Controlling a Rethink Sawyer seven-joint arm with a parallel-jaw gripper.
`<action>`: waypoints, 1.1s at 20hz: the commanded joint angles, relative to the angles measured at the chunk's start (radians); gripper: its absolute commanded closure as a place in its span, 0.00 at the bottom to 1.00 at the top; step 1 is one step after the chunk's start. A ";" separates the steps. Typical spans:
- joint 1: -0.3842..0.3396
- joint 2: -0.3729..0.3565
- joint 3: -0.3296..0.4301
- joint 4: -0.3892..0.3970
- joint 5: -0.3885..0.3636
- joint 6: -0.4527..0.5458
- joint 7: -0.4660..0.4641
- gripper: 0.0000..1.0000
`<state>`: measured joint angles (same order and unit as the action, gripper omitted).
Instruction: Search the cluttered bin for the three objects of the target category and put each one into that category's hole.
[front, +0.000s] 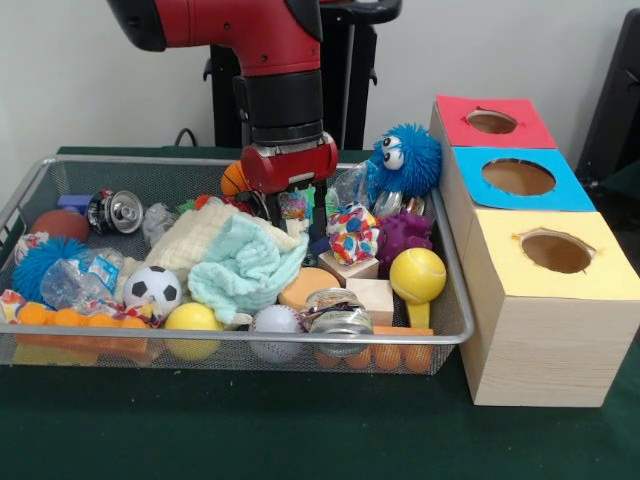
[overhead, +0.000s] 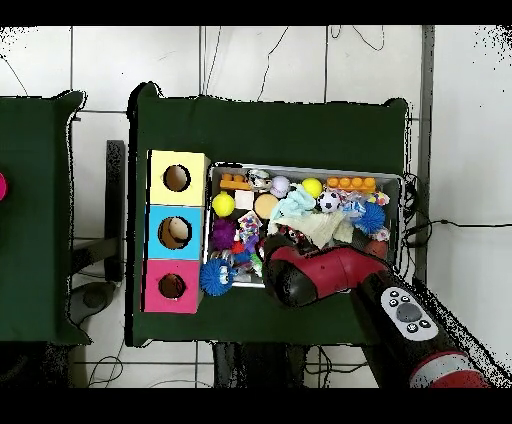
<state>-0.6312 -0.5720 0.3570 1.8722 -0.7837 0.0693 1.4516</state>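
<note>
The silver wire-mesh bin (front: 452, 300) is full of clutter; it also shows in the overhead view (overhead: 304, 167). My gripper (front: 295, 212) hangs from the red and black arm (overhead: 325, 270), lowered into the back middle of the bin behind a cream cloth (front: 205, 235) and a mint cloth (front: 250, 265). A small colourful item (front: 293, 206) sits right at the gripper; I cannot tell whether it is held. I cannot make out a bear or tiger plush. The red-topped hole (front: 491, 121) is on the far box, beside the bin, and also shows in the overhead view (overhead: 172, 286).
The blue-topped hole (front: 518, 177) and yellow-topped hole (front: 556, 251) are on nearer boxes. A blue spiky googly-eyed ball (front: 408, 160) and purple plush (front: 405, 236) lie at the bin's back right. Balls, a can (front: 120, 211), wooden blocks and a jar (front: 340, 312) fill the bin.
</note>
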 joint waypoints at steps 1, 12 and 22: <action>0.013 -0.008 -0.022 0.008 0.148 0.163 0.179 0.00; 0.051 0.000 -0.067 0.012 0.179 0.107 0.145 0.00; 0.059 0.057 -0.094 -0.112 0.133 0.042 0.091 0.00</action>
<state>-0.5719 -0.5870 0.2802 1.8692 -0.6379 0.0871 1.4516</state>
